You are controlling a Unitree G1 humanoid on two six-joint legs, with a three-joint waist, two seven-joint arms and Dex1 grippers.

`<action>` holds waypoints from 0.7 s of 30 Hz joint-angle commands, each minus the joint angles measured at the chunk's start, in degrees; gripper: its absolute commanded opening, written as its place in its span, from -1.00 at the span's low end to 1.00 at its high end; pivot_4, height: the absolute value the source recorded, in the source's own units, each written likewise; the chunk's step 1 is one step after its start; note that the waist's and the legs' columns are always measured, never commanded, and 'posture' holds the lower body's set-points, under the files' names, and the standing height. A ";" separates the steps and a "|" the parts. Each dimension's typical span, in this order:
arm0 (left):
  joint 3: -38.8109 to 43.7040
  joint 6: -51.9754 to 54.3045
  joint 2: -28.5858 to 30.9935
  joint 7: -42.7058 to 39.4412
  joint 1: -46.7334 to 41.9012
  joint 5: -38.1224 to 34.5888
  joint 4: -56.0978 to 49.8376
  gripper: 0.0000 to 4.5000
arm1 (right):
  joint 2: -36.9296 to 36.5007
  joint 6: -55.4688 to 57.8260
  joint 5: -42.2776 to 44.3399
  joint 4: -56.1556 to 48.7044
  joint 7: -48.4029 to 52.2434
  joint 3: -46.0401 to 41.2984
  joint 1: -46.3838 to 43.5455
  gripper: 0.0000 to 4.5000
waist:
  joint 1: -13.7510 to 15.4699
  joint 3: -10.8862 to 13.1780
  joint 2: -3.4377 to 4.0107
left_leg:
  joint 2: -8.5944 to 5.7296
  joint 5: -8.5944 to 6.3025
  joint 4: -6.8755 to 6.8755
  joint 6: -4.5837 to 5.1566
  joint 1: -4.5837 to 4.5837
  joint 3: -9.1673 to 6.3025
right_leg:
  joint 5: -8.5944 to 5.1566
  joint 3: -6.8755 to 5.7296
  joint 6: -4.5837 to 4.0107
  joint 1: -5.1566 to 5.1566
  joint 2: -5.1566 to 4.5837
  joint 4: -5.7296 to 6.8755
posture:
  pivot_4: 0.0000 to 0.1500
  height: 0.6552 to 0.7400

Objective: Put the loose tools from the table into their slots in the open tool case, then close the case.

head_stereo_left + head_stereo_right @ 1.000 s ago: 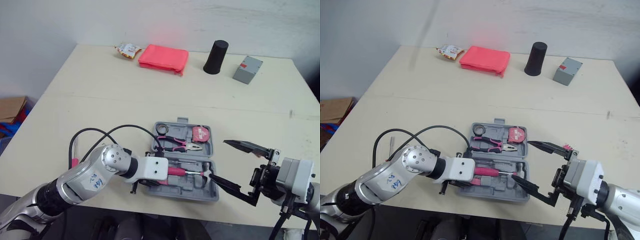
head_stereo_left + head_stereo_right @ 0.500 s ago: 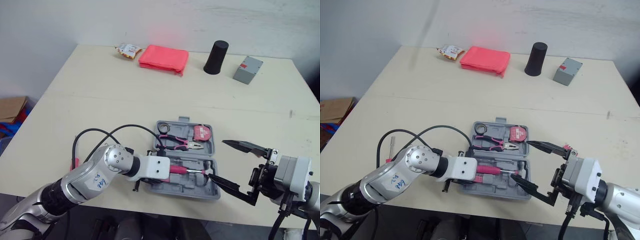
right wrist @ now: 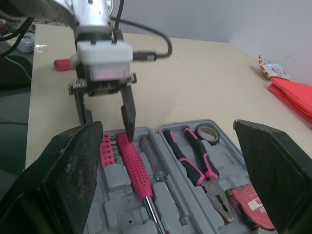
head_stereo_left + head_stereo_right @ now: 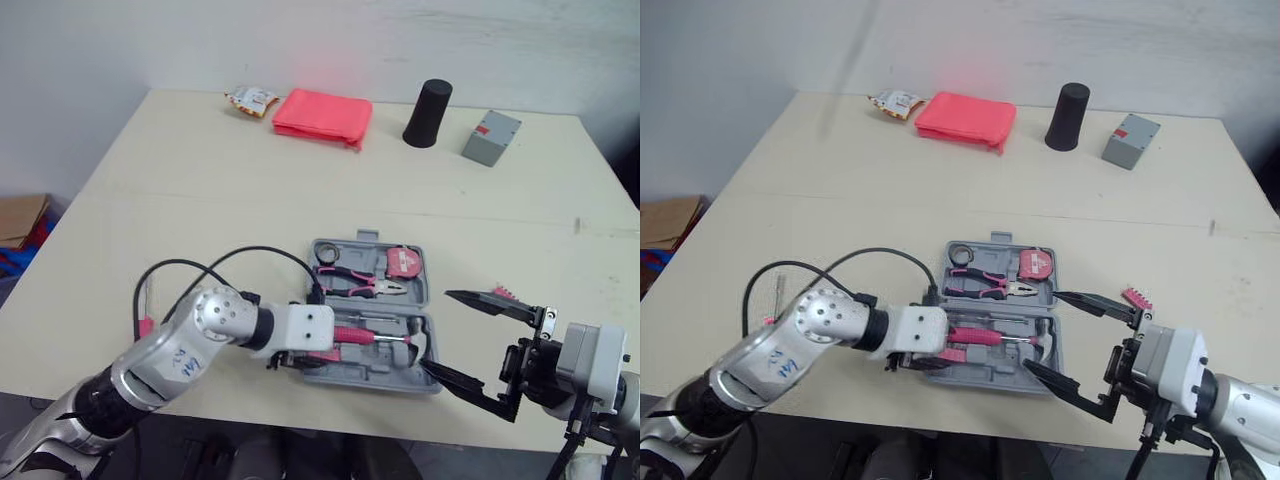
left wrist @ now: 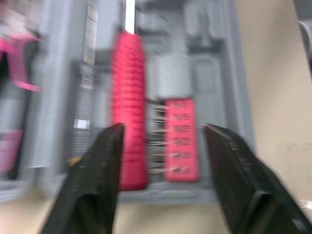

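Left eye view, table (image 4: 200, 180): pale and wide.
Tool case (image 4: 362, 239): lay open and flat near the front edge, between the two arms.
Left gripper (image 5: 163, 161): its fingers stood apart over the near left end of the case, holding nothing; the hammer handle and the bit holder showed between them.
Right gripper (image 4: 440, 330): spread wide and empty, just beside the right end of the case.
Pink cloth (image 4: 322, 116): folded, at the far edge of the table.
Black cup (image 4: 427, 100): upside down, to the right of the cloth.
Grey box (image 4: 490, 137): just right of the cup.
Snack packet (image 4: 251, 98): just left of the cloth.
Pliers (image 4: 360, 285): pink-handled, seated in the far half of the case.
Hammer (image 4: 355, 335): pink-handled, lying in the near half.
Tape measure (image 4: 404, 262): in the far right corner of the case.
Tape roll (image 4: 326, 259): in the far left corner.
Bit holder (image 5: 179, 139): pink, just beside the hammer handle.
Loose pink-handled tool (image 4: 146, 310): on the table, well left of the case.
Small pink piece (image 4: 1136, 298): on the table right of the case, near the right gripper's upper finger.
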 commanded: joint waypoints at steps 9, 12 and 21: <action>16.11 -16.83 -4.59 -1.64 12.66 -11.06 7.18 -0.65 | 3.28 -6.36 -1.92 2.14 3.85 -0.49 3.77 1.00 | 0.10 0.02 -0.05 | 0.01 -0.01 0.02 -0.02 -0.05 0.02 | -0.05 0.00 0.02 -0.05 -0.01 -0.04 | 1.00 1.00; 14.49 -20.46 -4.90 -3.02 14.77 -10.39 9.00 -0.99 | 4.46 -9.14 -3.01 4.12 5.42 -0.89 5.47 1.00 | 0.09 0.02 -0.05 | 0.00 -0.01 0.01 -0.01 -0.03 0.02 | -0.05 0.00 0.02 -0.05 -0.02 -0.02 | 1.00 1.00; 8.81 -22.78 -4.63 -1.11 15.03 -2.78 12.44 -0.99 | 5.89 -15.39 -4.36 8.49 8.20 -1.41 8.08 1.00 | -0.09 0.01 -0.04 | 0.00 -0.03 -0.01 0.00 0.00 0.03 | -0.05 0.02 0.01 -0.03 -0.01 -0.01 | 1.00 1.00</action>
